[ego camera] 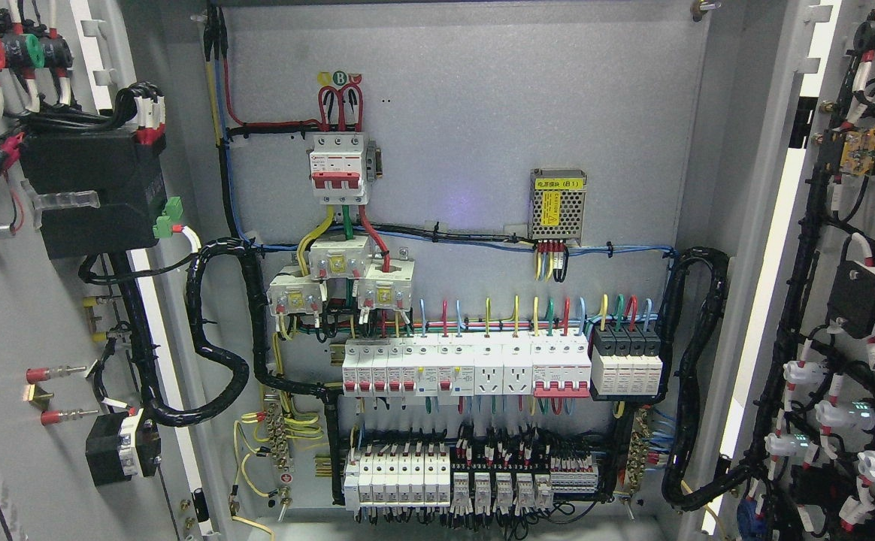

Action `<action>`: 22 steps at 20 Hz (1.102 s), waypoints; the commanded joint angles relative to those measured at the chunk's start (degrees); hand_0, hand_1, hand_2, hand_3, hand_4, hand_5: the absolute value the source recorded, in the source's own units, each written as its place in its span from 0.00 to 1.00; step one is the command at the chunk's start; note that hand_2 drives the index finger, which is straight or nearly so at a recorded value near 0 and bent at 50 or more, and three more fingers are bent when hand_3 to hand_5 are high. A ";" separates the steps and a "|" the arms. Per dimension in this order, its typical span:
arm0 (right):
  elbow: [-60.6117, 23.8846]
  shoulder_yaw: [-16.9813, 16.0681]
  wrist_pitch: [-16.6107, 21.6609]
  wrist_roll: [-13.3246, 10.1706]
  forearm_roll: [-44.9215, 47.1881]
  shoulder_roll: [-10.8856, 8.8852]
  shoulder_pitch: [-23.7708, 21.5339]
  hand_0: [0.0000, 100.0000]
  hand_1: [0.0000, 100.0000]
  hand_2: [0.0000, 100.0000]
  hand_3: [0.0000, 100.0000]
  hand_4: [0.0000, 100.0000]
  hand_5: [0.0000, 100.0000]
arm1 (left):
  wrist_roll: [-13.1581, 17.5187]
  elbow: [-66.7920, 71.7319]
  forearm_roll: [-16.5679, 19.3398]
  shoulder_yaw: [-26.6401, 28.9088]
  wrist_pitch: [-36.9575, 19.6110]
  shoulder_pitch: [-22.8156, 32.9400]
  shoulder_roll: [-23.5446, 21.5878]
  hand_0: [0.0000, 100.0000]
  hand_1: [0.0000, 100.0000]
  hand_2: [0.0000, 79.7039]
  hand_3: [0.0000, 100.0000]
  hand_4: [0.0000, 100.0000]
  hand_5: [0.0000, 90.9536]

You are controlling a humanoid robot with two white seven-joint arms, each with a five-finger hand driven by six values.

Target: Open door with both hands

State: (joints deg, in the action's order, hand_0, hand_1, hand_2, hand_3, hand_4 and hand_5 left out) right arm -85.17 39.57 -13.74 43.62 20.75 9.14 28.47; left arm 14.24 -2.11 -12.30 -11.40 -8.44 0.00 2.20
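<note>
Grey steel doors, left (pixel 39 300) and right (pixel 851 300), are hanging wide open, stiff and heavy with wiring; I am seeing neither robot hand, so grip unknown.

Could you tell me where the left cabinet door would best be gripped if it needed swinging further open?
Grip the left door by its free vertical edge, which seems to lie beyond the picture's left, coming from the front. Its inner face carries a black module, cable bundle and red-tipped studs, leaving no clean hold there. No robot hand shows.
</note>
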 commanded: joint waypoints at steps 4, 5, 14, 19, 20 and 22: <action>0.01 2.09 -0.06 -0.11 -0.36 0.00 0.53 0.00 0.00 0.00 0.00 0.00 0.00 | -0.01 0.00 0.00 -0.02 0.00 -1.76 0.00 0.00 0.00 0.00 0.00 0.04 0.00; 0.01 2.09 -0.06 -0.03 -0.36 0.00 0.53 0.00 0.00 0.00 0.00 0.00 0.00 | -0.01 0.00 0.00 0.06 0.00 -1.76 0.00 0.00 0.00 0.00 0.00 0.04 0.00; 0.71 -1.42 0.12 -0.64 -0.27 -0.70 0.27 0.00 0.00 0.00 0.00 0.00 0.00 | -0.01 0.00 0.00 -0.02 0.00 -1.76 0.00 0.00 0.00 0.00 0.00 0.04 0.00; 1.76 -5.02 0.82 -1.26 0.35 -1.85 0.01 0.00 0.00 0.00 0.00 0.00 0.00 | -0.01 0.00 0.00 -0.02 0.00 -1.76 0.00 0.00 0.00 0.00 0.00 0.04 0.00; 1.94 -5.11 1.43 -1.26 0.35 -2.20 -0.08 0.00 0.00 0.00 0.00 0.00 0.00 | -0.01 0.00 0.00 -0.02 0.00 -1.76 0.00 0.00 0.00 0.00 0.00 0.04 0.00; 2.12 -5.55 2.05 -1.78 0.35 -2.99 -0.60 0.00 0.00 0.00 0.00 0.00 0.00 | -0.01 0.00 0.00 0.06 0.00 -1.76 0.00 0.00 0.00 0.00 0.00 0.04 0.00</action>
State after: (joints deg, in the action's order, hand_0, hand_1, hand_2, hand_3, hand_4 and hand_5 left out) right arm -84.23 37.58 -12.49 42.31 20.88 8.18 28.55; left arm 14.24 -2.11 -12.30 -11.39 -8.44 0.00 2.20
